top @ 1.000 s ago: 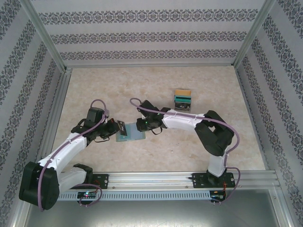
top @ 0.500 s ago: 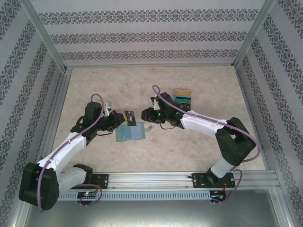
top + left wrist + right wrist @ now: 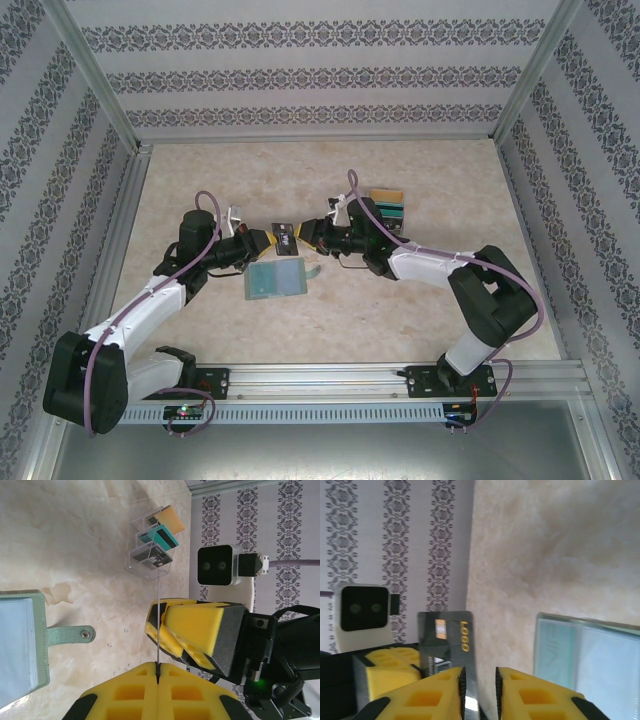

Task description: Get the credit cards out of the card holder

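The grey-green card holder [image 3: 276,279] lies open on the table, its strap tab [image 3: 70,635] pointing right. My left gripper [image 3: 264,241] is shut on a dark grey credit card [image 3: 285,238] and holds it in the air above the holder. In the left wrist view the card [image 3: 158,620] shows edge-on above the closed left gripper [image 3: 157,667]. My right gripper [image 3: 308,236] faces it, open, and the card's free end [image 3: 445,640] reaches into the gap of the right gripper [image 3: 479,682], close to one finger. Yellow-gold [image 3: 171,519], teal [image 3: 161,536] and dark [image 3: 153,556] cards stand in a clear rack.
The clear card rack [image 3: 387,206] stands on the table behind my right arm. Patterned walls and metal frame posts enclose the marble-look table [image 3: 300,330]. A metal rail [image 3: 330,378] runs along the near edge by the arm bases.
The left gripper carried the dark card up and away from the holder, further right. The right gripper left the holder, swung toward the back and now faces the card.
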Action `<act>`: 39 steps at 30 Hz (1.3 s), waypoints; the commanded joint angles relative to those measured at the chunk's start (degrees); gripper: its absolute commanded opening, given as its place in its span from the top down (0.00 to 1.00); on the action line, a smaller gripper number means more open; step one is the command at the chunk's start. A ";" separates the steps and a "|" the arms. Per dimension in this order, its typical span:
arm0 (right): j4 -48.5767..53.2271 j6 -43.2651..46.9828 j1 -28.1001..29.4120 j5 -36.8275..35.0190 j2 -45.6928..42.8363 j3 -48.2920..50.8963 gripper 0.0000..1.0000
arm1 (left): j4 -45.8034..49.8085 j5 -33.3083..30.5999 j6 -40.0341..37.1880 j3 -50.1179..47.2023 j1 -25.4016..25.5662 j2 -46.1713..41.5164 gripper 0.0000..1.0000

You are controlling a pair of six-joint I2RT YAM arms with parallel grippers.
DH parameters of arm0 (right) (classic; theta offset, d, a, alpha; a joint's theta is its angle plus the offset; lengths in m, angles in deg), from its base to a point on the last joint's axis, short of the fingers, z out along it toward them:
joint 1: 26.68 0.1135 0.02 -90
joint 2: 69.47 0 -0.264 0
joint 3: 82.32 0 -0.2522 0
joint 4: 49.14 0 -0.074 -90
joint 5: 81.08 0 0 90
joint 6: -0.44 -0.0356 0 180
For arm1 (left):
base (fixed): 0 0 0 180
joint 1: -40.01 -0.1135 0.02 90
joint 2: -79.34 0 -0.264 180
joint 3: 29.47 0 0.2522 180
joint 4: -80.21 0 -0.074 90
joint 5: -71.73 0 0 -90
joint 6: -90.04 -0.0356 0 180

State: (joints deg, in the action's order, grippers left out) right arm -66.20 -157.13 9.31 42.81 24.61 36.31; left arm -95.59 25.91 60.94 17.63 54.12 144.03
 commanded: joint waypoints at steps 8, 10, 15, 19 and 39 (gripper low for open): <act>-8.38 -4.30 0.06 4.09 2.76 -0.02 0.76 | -3.75 1.12 0.96 -0.12 -0.75 0.05 1.00; -9.39 -4.83 0.04 4.25 3.02 0.31 0.78 | -3.97 0.97 1.15 -0.12 -0.76 0.19 1.00; -10.98 -5.62 0.05 5.21 3.18 0.81 0.80 | -4.47 0.78 1.39 -0.43 -0.93 0.79 1.00; -11.70 -6.08 0.06 5.31 2.86 1.47 0.88 | -4.86 0.94 1.41 -0.38 -1.01 1.26 1.00; 28.07 26.74 -8.33 6.41 -8.07 -5.00 1.00 | 8.24 -1.33 -6.76 2.39 -2.70 0.09 0.00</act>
State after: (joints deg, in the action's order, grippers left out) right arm -54.84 -146.00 2.21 49.89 19.78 35.43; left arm -90.00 25.48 56.20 18.44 52.18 145.49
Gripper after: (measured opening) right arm 0.063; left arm 0.972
